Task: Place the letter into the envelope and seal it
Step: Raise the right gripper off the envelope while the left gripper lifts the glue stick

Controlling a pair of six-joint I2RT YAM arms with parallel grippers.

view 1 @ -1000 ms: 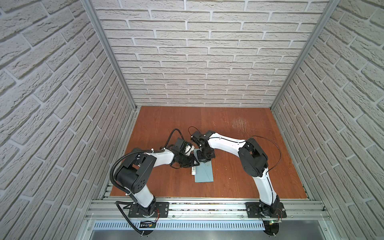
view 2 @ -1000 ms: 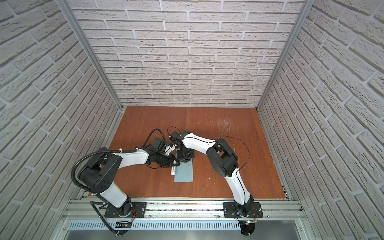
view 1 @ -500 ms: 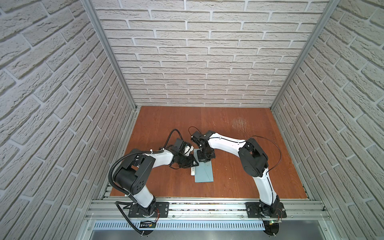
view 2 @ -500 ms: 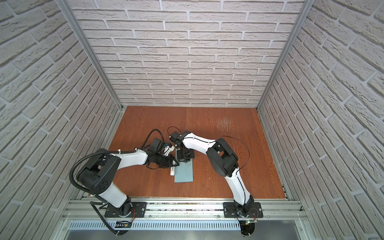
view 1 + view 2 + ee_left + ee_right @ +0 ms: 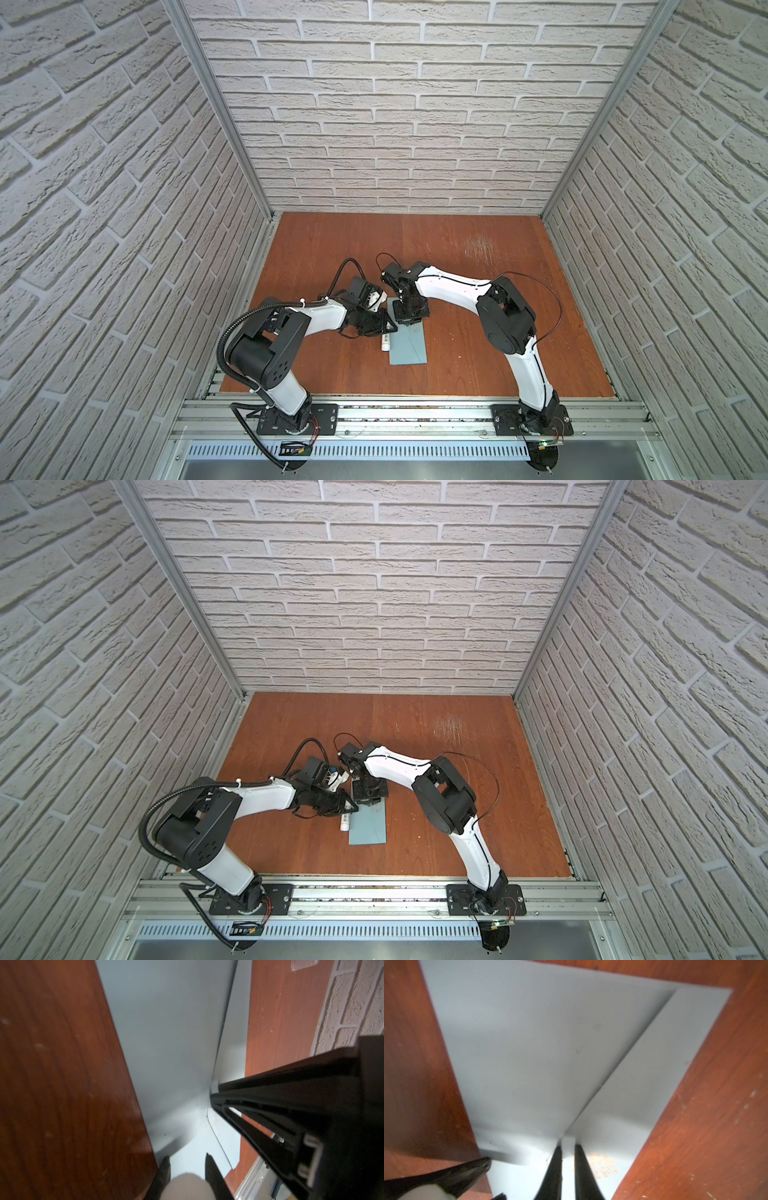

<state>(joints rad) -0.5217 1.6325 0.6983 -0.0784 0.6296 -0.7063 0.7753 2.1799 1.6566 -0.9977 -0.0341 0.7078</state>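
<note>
Lying flat on the wooden table (image 5: 478, 332), the envelope (image 5: 409, 347) sits just toward 6 o'clock of the table's centre in both top views, with its long axis running 12 to 6 o'clock. The right gripper (image 5: 568, 1147) stands over the envelope's 12 o'clock end. Its fingers are drawn together with only a thin slit between them, and the tips rest on the paper where the flap's diagonal seam ends. Whether paper is pinched there cannot be told. The left gripper (image 5: 187, 1159) reaches in from 9 o'clock and clasps a white stick (image 5: 386, 341) — the stick points toward 6 o'clock along the envelope's 9 o'clock edge, touching it or just beside it. An orange ornament (image 5: 600, 1165) shows faintly on the pale surface just beside the right fingertips. The letter cannot be made out as a separate sheet.
</note>
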